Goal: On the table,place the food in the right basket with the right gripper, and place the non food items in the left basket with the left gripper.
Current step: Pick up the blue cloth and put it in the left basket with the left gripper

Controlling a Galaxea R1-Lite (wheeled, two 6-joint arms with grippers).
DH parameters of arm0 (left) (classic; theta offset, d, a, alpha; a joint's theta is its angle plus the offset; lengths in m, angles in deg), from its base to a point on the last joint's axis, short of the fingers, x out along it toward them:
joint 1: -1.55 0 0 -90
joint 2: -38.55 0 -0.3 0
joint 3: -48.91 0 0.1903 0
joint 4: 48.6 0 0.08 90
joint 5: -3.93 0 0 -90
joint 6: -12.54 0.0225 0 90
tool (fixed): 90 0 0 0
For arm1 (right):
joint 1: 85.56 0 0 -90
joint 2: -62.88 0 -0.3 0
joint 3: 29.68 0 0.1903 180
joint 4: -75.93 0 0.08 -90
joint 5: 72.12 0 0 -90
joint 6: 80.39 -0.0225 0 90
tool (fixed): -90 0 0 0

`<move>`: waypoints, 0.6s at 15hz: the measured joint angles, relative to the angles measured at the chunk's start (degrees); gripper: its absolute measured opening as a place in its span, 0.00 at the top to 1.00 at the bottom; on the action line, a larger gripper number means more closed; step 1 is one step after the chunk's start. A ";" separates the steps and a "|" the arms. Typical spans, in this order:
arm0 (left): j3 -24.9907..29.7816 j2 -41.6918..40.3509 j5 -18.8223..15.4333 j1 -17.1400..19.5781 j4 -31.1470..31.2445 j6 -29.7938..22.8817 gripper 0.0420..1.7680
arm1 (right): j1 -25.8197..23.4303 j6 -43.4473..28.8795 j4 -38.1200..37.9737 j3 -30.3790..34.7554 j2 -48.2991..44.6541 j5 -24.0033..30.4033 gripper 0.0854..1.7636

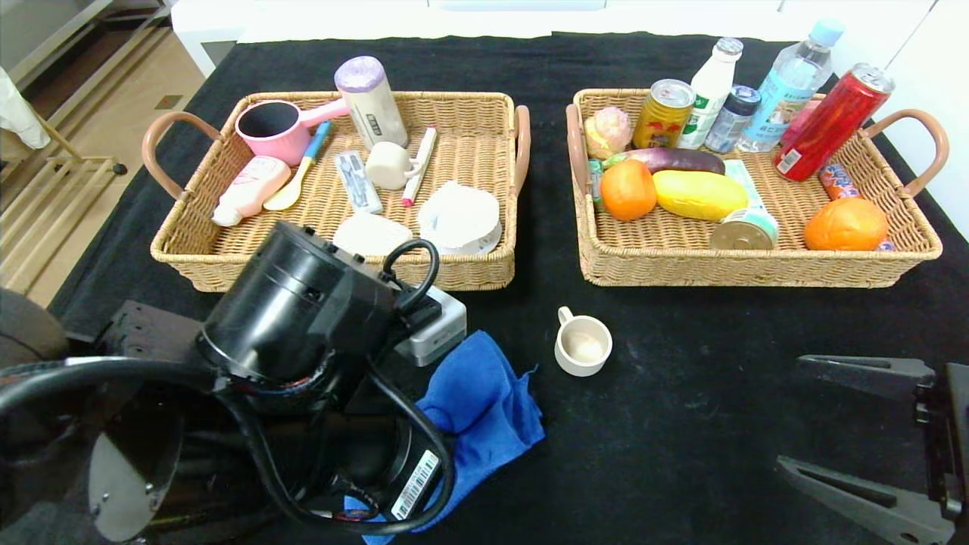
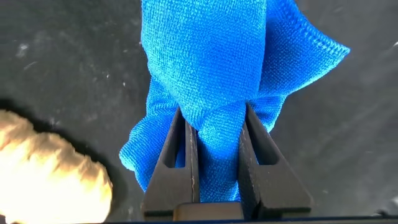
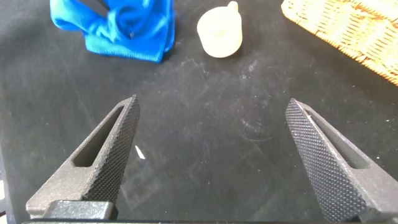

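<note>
We see the left gripper (image 2: 214, 163) pinching a fold of the blue cloth (image 1: 484, 401) on the table (image 1: 681, 424); the cream cup (image 1: 582, 346) sits nearby; the right gripper (image 3: 214, 162) hovers wide open, holding nothing; the left arm's barcode sticker seems unreadable.

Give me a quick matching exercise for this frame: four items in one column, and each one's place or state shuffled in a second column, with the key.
Items
1. blue cloth
2. cream cup
3. yellow fruit
4. right gripper

Places or states
A. lying in the right basket
B. standing alone on the table, in front of the right basket's near left corner
C. pinched between the left gripper's fingers
D. open, hovering over bare black tabletop

Pairs: 1-C, 2-B, 3-A, 4-D
</note>
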 joint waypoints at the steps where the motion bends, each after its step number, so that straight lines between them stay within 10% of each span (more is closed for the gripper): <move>1: 0.17 -1.04 -0.84 0.00 0.09 -1.02 0.78 | 0.02 0.06 0.02 0.06 0.16 -0.02 0.03; 9: -1.10 -7.39 -4.60 4.55 -0.17 -3.32 0.78 | 0.02 0.11 0.06 0.11 1.12 -0.02 0.03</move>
